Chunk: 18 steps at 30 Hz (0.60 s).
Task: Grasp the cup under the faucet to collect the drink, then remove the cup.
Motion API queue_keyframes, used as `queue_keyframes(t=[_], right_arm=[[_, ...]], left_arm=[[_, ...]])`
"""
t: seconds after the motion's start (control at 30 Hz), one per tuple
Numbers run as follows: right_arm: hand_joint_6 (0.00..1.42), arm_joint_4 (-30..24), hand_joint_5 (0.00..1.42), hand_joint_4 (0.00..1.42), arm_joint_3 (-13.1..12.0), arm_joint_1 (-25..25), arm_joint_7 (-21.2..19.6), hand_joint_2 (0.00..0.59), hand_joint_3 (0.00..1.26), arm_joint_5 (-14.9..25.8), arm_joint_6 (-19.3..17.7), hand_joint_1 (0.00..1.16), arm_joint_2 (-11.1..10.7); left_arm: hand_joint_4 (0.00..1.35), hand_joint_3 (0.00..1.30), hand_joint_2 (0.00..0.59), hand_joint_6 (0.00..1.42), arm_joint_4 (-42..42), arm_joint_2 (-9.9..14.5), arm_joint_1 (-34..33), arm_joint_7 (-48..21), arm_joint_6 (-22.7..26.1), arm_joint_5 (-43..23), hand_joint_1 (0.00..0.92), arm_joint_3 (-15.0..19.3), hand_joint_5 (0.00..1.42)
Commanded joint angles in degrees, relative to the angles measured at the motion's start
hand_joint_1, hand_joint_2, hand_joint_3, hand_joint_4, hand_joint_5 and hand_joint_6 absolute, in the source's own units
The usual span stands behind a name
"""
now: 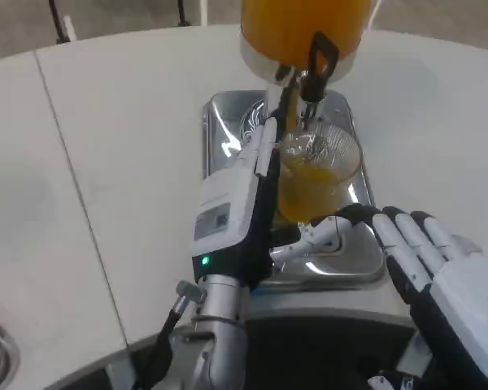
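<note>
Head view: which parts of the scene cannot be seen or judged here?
- Dispenser: the top is cut off by the upper edge.
- Right hand: the wrist is cut off by the right edge.
- Tray: its left side is partly hidden by the left hand.

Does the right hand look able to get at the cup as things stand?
Probably yes. The right hand hovers at the tray's right edge, close by the cup, with nothing between them. The left hand is at the cup's other side, under the faucet.
</note>
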Motion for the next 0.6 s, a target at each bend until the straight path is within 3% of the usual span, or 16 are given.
queue_keyframes(t=[0.03,0.43,0.6], right_arm=[[0.09,-0.13,0.0,0.0,-0.91,0.41,1.54,0.33,0.0,1.24,0.76,0.85,0.1],[0.11,0.44,0.0,0.0,-1.24,-1.45,3.75,0.336,0.0,1.6,2.57,0.81,0.91],[0.11,0.81,0.0,0.0,-1.39,-2.47,4.53,0.332,0.0,1.12,3.44,0.81,1.09]], left_arm=[[0.0,0.0,0.038,0.15,2.77,-1.79,-1.37,0.12,0.59,-0.93,0.192,-0.33,0.13],[0.0,0.0,0.036,0.2,6.14,-4.24,-3.14,2.9,2.69,-1.2,0.202,-0.93,0.19],[0.0,0.0,0.039,0.27,8.28,-5.39,-4.03,3.53,3.61,-0.96,0.269,-1.85,0.25]])
